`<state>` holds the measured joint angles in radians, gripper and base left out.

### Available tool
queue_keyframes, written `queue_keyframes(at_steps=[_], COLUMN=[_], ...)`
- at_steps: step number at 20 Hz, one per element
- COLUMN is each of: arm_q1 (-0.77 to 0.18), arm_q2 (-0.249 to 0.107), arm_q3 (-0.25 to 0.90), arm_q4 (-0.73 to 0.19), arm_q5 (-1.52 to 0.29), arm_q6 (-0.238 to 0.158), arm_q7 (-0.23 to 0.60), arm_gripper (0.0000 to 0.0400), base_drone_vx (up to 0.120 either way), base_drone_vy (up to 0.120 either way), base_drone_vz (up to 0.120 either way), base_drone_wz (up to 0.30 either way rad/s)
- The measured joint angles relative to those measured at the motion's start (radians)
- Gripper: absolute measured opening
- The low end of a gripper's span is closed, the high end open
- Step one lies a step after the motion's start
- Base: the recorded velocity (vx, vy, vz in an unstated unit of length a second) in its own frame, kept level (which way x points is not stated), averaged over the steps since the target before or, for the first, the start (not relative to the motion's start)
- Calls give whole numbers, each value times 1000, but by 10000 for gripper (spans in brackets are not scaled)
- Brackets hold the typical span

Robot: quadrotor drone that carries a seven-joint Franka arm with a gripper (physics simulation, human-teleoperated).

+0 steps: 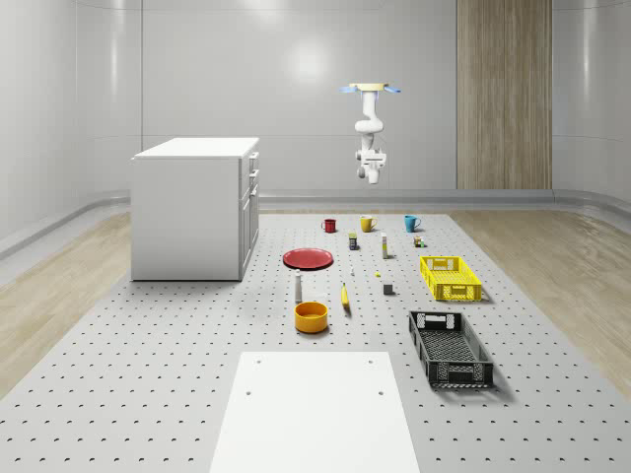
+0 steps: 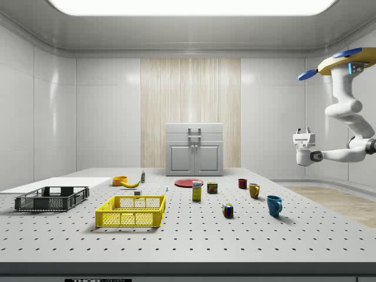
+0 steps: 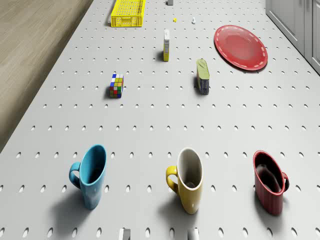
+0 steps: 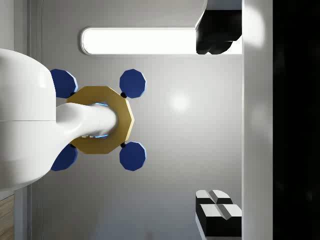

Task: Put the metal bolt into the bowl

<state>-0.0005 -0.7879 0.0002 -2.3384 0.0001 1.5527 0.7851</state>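
Observation:
The drone hovers high above the far end of the perforated table, over the row of mugs. Its arm hangs down and folds back, so the gripper points upward, far above the table. In the wrist view the gripper is open, its two dark fingertips wide apart with nothing between them, facing the drone's underside. A tiny pale thing that may be the metal bolt lies on the table near the red plate. The orange bowl stands nearer the table's front, also seen as the bowl in the side view.
Blue mug, yellow mug and red mug stand below the drone. A Rubik's cube, small boxes, a banana, a bottle, a yellow crate, a black crate and a white cabinet share the table.

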Motion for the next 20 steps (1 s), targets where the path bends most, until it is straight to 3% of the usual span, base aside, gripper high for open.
queue_keyframes(at_steps=[10,20], arm_q1=[-4,-6], arm_q2=[53,84], arm_q3=[2,3], arm_q4=[206,289], arm_q5=[2,2], arm_q6=[-145,-189], arm_q7=[-2,-3], arm_gripper=[400,400], base_drone_vx=[120,120], base_drone_vy=[-120,-120], base_drone_vz=[0,0], base_drone_wz=[0,0])
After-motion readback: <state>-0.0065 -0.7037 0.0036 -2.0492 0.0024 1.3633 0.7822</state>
